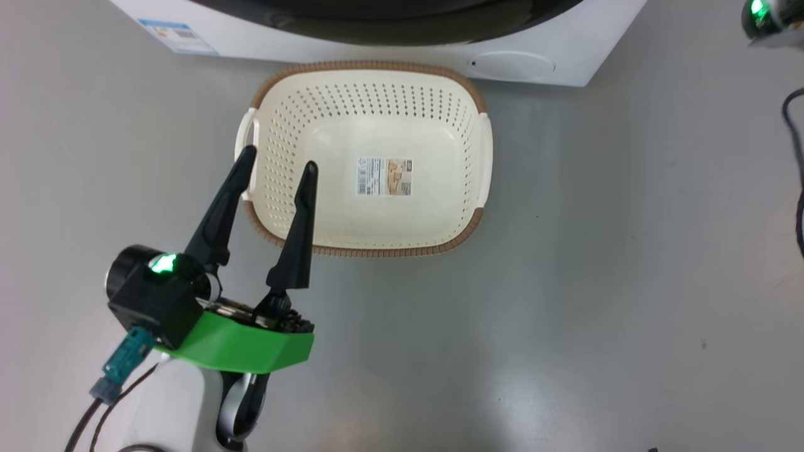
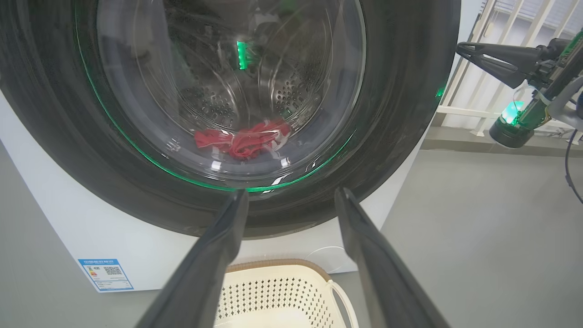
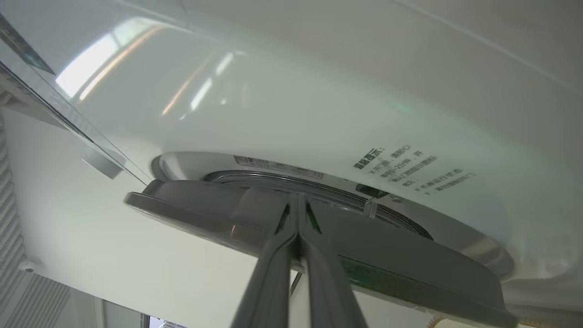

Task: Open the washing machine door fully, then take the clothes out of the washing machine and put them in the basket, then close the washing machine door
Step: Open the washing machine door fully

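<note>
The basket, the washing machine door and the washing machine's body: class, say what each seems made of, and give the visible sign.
The basket: matt cream plastic, apparently moulded, with punched holes; brown woven-look rim, probably plastic too. The washing machine door: glossy black rim, likely plastic, around a clear reflective bowl, probably glass. The washing machine: smooth white panel, painted metal or plastic; unclear.

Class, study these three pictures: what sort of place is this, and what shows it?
Probably an indoor laundry corner, perhaps a test room: a white front-loading washing machine with a red garment inside, a perforated laundry basket before it, all on a bare grey floor.
</note>
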